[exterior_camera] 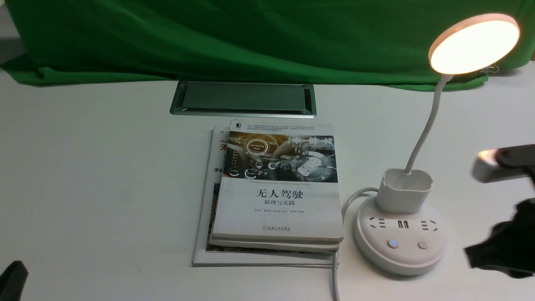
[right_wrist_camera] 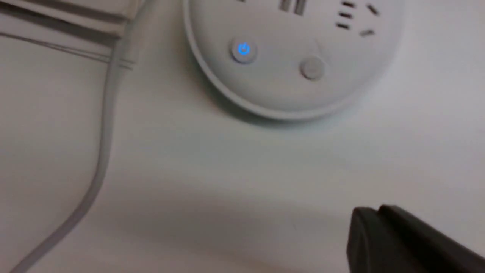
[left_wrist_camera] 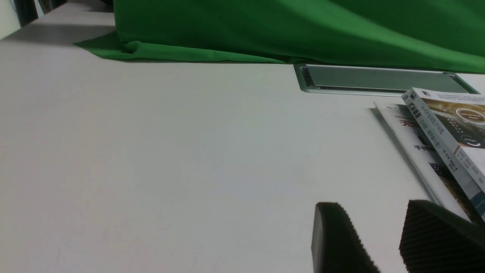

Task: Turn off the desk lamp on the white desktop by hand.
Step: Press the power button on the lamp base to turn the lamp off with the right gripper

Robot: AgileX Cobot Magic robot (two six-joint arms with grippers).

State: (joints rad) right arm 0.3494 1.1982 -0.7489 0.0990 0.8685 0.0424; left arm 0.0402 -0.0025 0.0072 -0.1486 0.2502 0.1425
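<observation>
The desk lamp stands on the right of the white desktop (exterior_camera: pixel 104 167), its disc head (exterior_camera: pixel 474 44) glowing warm. On its round base (exterior_camera: pixel 399 255) the left button (exterior_camera: pixel 393 243) glows blue and the right button (exterior_camera: pixel 422 244) is plain. My right gripper (exterior_camera: pixel 472 254) hovers just right of the base, apart from it, with the grey-tipped bar of the hand (exterior_camera: pixel 487 165) above. In the right wrist view the gripper (right_wrist_camera: pixel 373 212) is shut and empty, a little short of the base (right_wrist_camera: pixel 288 94), the blue button (right_wrist_camera: pixel 243 49) and the grey button (right_wrist_camera: pixel 312 69). My left gripper (left_wrist_camera: pixel 370 206) is open, low over the desktop.
A stack of books (exterior_camera: pixel 278 188) lies left of the lamp base, with the lamp's white cable (exterior_camera: pixel 334 271) running past their corner toward the front edge. A grey cable hatch (exterior_camera: pixel 243 98) sits behind the books, and green cloth (exterior_camera: pixel 250 37) covers the back. The left gripper (exterior_camera: pixel 12 278) shows at the front left corner.
</observation>
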